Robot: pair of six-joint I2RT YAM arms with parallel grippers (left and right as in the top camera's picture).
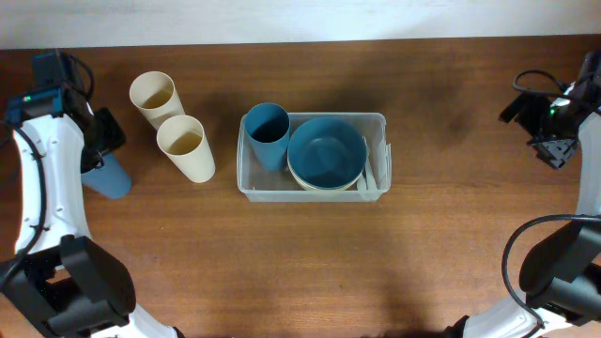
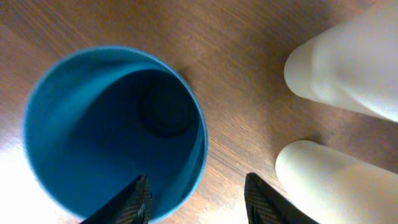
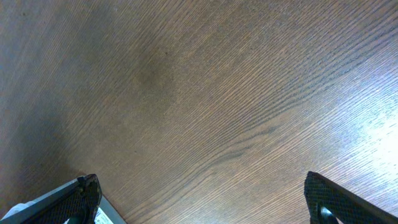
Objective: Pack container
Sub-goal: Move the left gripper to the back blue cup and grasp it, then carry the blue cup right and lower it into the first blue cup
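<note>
I can read nothing from my station. No lettering, label, brand mark, number or sign shows on the container (image 1: 282, 192), on the blue cup (image 2: 112, 124) in the left wrist view, or on the worktop (image 3: 199, 93).

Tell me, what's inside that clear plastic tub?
The container holds a blue cup at its left end and a blue bowl nested on a cream bowl. A pale item sits by the right wall. Whatever lies beneath the bowls is covered.
</note>
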